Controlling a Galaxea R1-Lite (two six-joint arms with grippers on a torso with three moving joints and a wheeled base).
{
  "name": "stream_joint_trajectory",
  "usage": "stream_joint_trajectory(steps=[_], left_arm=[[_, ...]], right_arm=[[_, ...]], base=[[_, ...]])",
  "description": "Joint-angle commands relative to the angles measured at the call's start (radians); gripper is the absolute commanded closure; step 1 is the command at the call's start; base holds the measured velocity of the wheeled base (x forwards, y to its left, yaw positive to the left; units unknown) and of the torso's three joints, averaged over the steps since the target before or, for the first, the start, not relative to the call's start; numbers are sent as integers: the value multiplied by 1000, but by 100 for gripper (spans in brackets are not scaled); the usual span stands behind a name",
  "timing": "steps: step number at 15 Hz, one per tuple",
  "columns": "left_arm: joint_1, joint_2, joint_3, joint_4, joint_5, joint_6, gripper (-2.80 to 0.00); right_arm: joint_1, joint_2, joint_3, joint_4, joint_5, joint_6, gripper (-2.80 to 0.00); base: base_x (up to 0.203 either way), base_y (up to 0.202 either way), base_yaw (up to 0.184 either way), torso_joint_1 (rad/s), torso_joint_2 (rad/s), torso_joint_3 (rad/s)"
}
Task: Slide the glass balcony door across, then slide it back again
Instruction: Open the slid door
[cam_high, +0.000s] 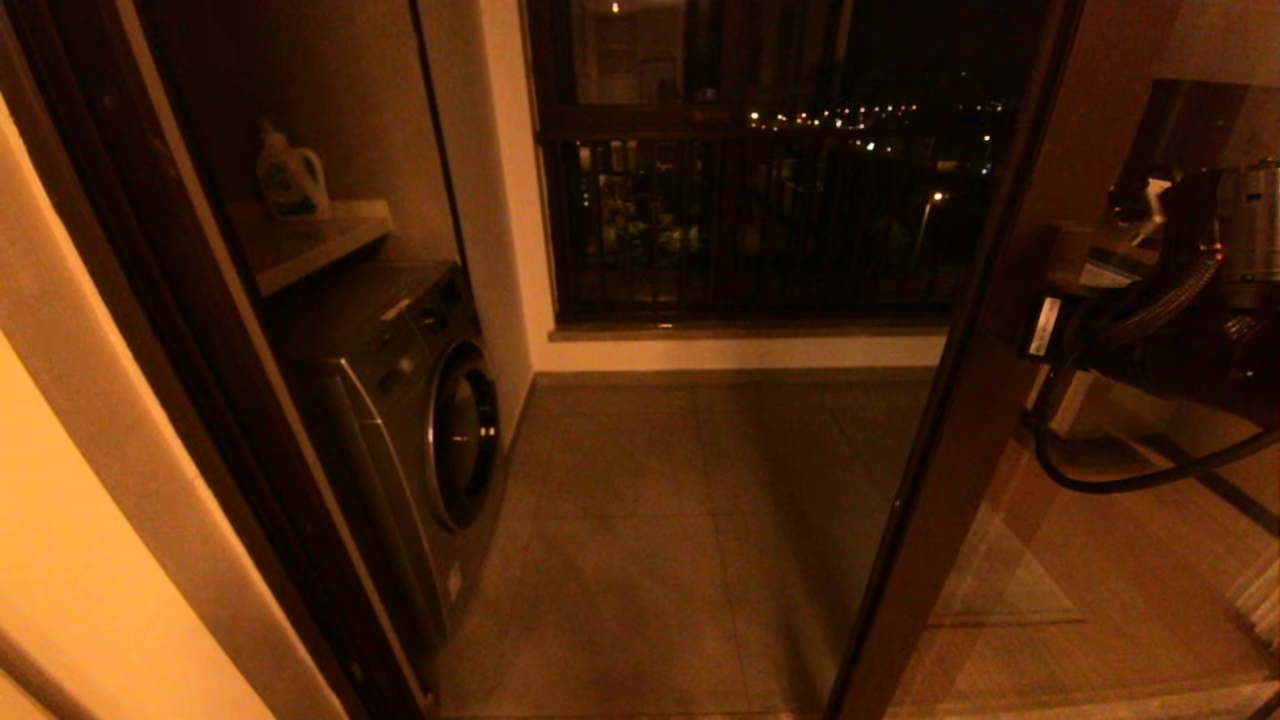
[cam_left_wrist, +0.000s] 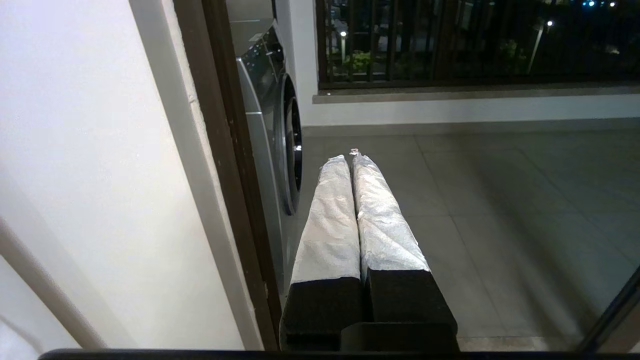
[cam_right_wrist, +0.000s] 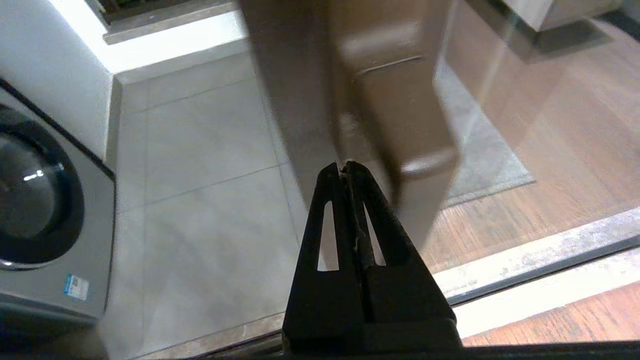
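Door: I see the door (cam_high: 960, 400) slid over to the right, its brown stile crossing my head view on a slant, glass to the right of it. The opening onto the balcony lies wide to the left of the stile.
Handle: the blocky wooden handle (cam_right_wrist: 400, 115) sits on the stile, right in front of my right gripper.
Right gripper: my right gripper (cam_right_wrist: 345, 167) has its fingers pressed together, holding nothing, tips at the stile just beside the handle. I cannot tell whether they touch the wood.
Left gripper: my left gripper (cam_left_wrist: 350, 159) is also pinched closed and empty, well left of the door, near the jamb (cam_left_wrist: 225, 150), pointing at the floor (cam_high: 680, 520).
Around: beyond the door opening stand a washer (cam_high: 420, 420), a shelf with a detergent bottle (cam_high: 290, 180), and the barred window (cam_high: 750, 170).
Progress: I judge the door is open or nearly so. I cannot say which leg of the task this is; bringing it to the jamb remains if this is the return.
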Motion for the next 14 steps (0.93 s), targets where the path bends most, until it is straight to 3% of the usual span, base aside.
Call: stream_joint_trajectory(steps=[1, 14], left_arm=[[0, 1, 40, -1, 0, 0, 0], [0, 1, 40, -1, 1, 0, 0]], right_arm=[[-24, -3, 0, -3, 6, 0, 0], [-147, -3, 1, -5, 77, -5, 0]], base=[[0, 0, 0, 0, 0, 0], [0, 0, 0, 0, 0, 0]])
